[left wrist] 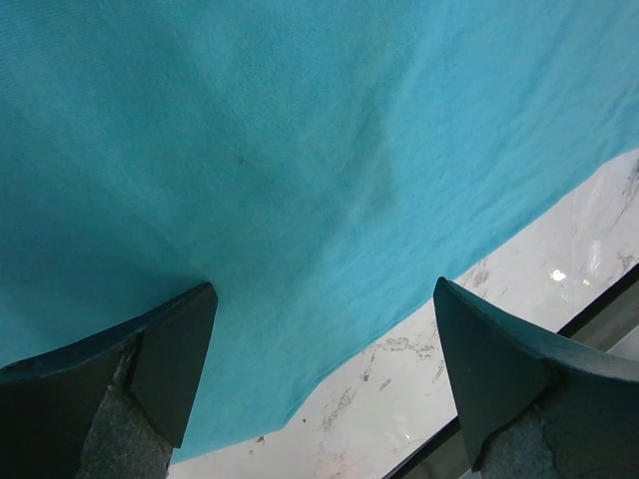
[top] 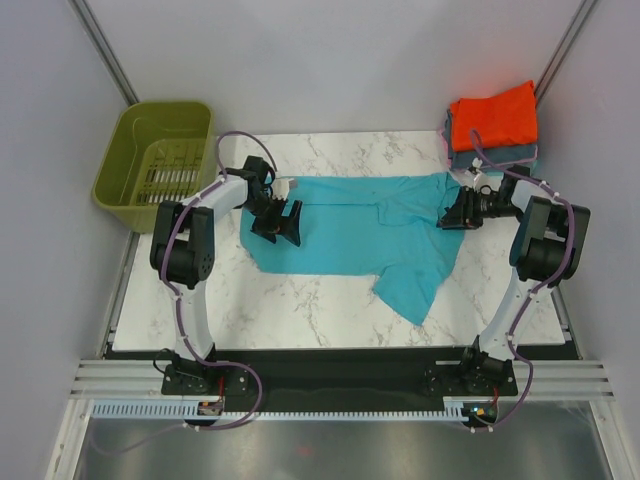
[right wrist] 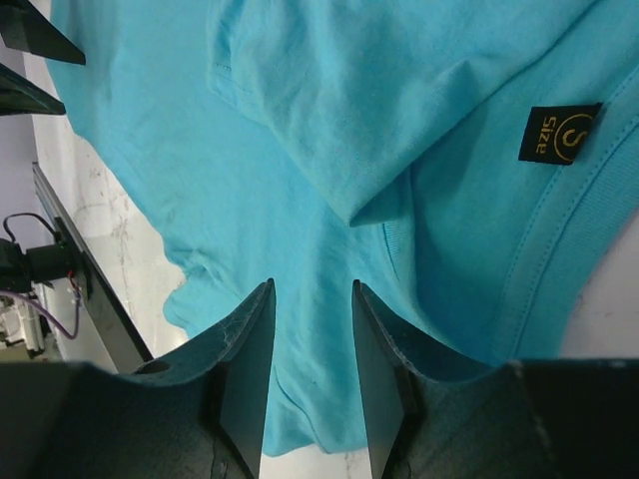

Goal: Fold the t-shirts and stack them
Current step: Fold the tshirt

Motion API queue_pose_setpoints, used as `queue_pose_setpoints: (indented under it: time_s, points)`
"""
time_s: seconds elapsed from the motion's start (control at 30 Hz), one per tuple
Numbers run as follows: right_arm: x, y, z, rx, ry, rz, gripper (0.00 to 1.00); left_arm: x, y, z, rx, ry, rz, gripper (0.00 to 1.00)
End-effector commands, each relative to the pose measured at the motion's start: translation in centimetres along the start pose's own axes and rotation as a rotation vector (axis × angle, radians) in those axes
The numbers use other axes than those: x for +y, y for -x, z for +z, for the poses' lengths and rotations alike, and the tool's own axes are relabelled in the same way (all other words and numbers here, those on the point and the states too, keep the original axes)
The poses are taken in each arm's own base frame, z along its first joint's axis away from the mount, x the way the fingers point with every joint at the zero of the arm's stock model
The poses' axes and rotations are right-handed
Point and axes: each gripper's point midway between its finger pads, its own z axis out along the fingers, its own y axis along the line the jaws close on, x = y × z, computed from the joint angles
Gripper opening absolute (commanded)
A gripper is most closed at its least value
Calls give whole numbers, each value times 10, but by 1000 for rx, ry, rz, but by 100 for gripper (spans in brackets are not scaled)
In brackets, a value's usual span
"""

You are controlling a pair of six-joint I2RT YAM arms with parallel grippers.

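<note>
Teal t-shirt [top: 370,235] lies partly folded; orange t-shirt [top: 493,117] sits folded atop seemingly grey-blue one [top: 505,156].

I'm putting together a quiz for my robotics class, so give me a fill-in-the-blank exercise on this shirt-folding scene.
1. The orange-red shirt lies on top of another folded shirt, whose colour is ____.
2. The black label on the teal shirt reads size ____.
3. The left gripper hovers over the teal shirt with its jaws ____.

Missing words: grey-blue; S; open.
</note>
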Motion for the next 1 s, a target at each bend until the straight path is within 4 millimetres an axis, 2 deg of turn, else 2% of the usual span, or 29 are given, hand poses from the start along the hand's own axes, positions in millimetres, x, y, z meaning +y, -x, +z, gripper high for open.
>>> queue_pose_setpoints:
  time_s: [0.0,0.3,0.47,0.73,0.97]
  points:
    - [3,11,-2,-35,45,-151,45,7,-3,13,22,8,6,99]
    - [-16,17,12,-53,52,-154,46,7,-13,21,65,40,24,99]
    - [-24,28,17,-82,44,-163,46,4,-16,25,81,48,45,99]
    - [-21,44,23,-103,49,-182,46,3,-20,27,96,60,53,99]
    - [-11,41,38,-74,74,-176,43,4,-19,28,98,64,53,99]
